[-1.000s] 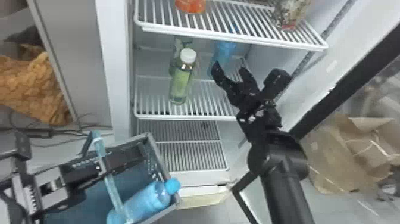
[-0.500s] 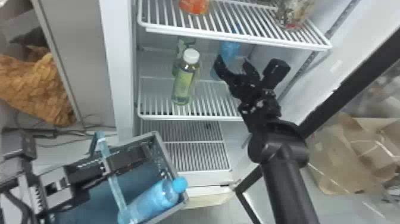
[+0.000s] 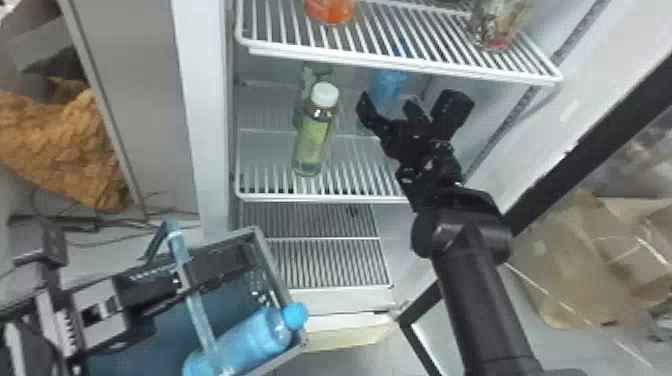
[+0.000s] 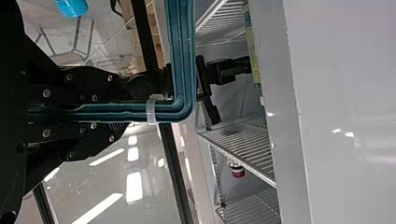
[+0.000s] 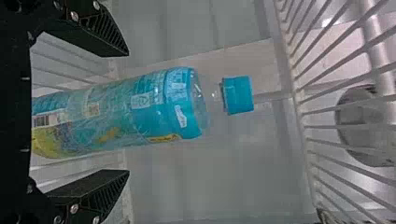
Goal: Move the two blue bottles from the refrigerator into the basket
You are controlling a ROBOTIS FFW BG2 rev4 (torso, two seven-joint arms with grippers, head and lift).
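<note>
We log the right gripper (image 3: 389,102) with fingers wide apart, holding nothing; one blue bottle (image 5: 163,107) stands ahead, in line with their gap. Left gripper (image 3: 175,285): fingers closed on the basket handle (image 4: 184,60); second bottle (image 3: 255,340) in basket (image 3: 272,270), to their right.

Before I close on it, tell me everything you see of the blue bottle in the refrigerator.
The blue bottle stands upright, capped in blue, with a clear, plastic-looking neck and a printed blue wrap, yellow toward the base. It sits below the upper wire shelf. The right hand's open fingers flank it in the wrist view, with no finger contact visible. Its underside is hidden.
</note>
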